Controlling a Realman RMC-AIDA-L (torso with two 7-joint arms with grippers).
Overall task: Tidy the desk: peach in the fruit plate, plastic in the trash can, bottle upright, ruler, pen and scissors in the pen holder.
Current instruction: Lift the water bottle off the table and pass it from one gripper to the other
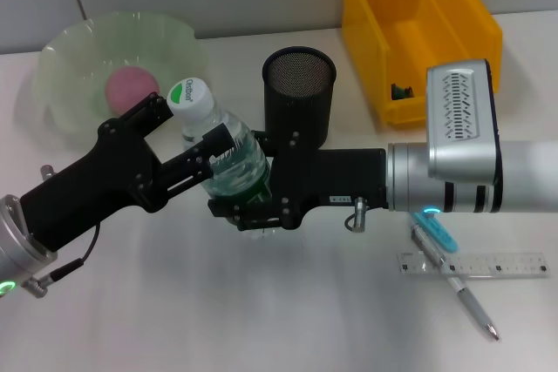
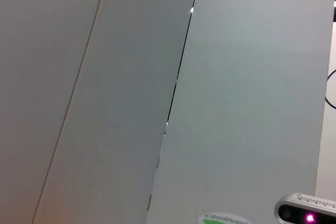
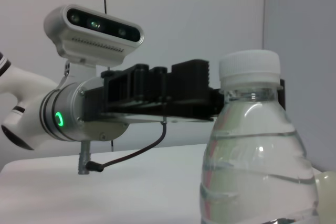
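The bottle [image 1: 225, 147] was held up near the middle of the white bench [image 1: 261, 302], between the two arms, and both of them were at it. The left end effector [image 1: 190, 132] came from the left side, with its black fingers [image 1: 144, 115] set around the upper part of the bottle, just under the white-and-green cap; the fingers looked spread on both sides of the neck, but I could not tell if they really pressed on it. The right end effector [image 1: 248, 206] reached in from the right side and was clenched on the lower body of the bottle, where the green label was. In the right wrist view the bottle [image 3: 257, 145] filled the near side, and behind it the left end effector [image 3: 173, 95] was level with the cap. The peach [image 1: 131, 87] lay inside the fruit plate [image 1: 74, 50] at the far left of the bench. The pen holder [image 1: 298, 93] stood just behind the right arm, and the trash can [image 1: 418, 32] stood at the far right, with something small and dark inside. Close to the right arm lay the scissors [image 1: 438, 234], the pen [image 1: 462, 294] and the ruler [image 1: 475, 264], the pen crossing over the ruler.
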